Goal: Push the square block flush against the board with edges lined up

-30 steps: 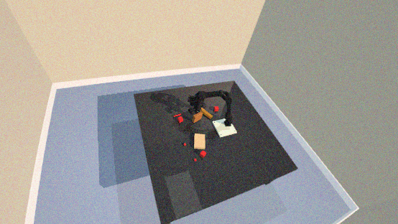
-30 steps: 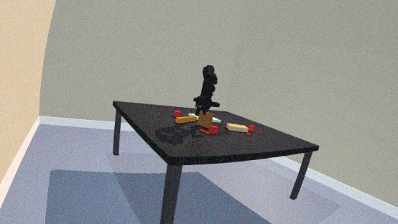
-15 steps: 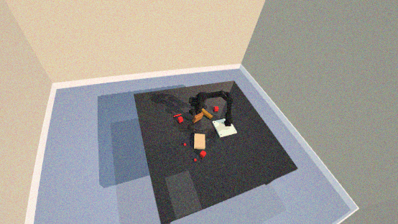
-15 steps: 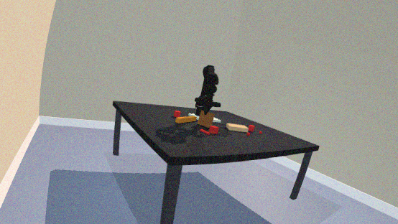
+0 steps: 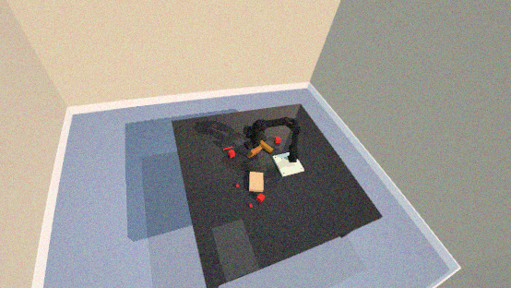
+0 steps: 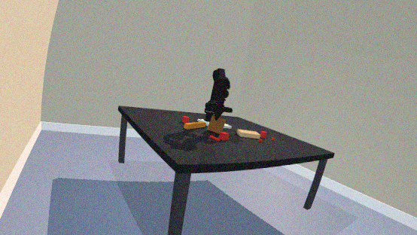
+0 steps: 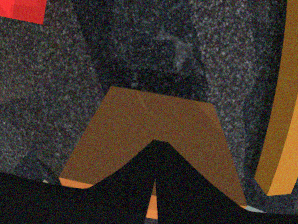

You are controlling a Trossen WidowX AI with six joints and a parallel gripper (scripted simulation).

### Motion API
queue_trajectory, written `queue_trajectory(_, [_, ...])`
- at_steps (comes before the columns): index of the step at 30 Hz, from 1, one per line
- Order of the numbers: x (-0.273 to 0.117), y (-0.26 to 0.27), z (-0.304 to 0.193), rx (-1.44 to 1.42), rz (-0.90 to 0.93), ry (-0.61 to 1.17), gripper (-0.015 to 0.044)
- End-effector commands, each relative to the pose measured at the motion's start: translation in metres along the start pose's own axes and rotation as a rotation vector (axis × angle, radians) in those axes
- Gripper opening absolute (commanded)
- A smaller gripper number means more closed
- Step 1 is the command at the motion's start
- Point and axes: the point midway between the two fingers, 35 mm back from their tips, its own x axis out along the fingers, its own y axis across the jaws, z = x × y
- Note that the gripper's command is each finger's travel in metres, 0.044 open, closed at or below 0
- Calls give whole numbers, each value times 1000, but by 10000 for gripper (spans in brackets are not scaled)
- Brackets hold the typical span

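The square block (image 5: 255,150) (image 6: 217,124) (image 7: 145,112) is orange-brown and appears to stand on edge; I cannot tell whether it leans. The board (image 5: 267,147) (image 6: 194,126) (image 7: 283,145) is a long orange bar lying beside it, at an angle to the block. The wrist view shows a dark gap between them, narrower toward the bottom of the view. My gripper (image 5: 253,145) (image 6: 216,117) (image 7: 158,148) is shut and empty. Its fingertips are close to the block and cover part of it in the wrist view; contact is unclear.
A red cube (image 5: 231,153) (image 6: 223,136) (image 7: 22,9) and a red bar (image 5: 228,149) (image 6: 214,138) lie near the block. Another red cube (image 5: 278,139) (image 6: 185,119) is past the board. A beige block (image 5: 256,182) (image 6: 248,134) and a white plate (image 5: 288,169) under the arm's base are also there.
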Motion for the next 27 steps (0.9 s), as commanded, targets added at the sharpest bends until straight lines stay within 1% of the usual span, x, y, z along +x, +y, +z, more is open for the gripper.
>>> queue_trajectory(1, [1, 0, -5, 6, 3, 5, 0])
queue_trajectory(11, [1, 0, -9, 6, 3, 5, 0])
queue_trajectory(27, [0, 1, 15, 6, 3, 3, 0])
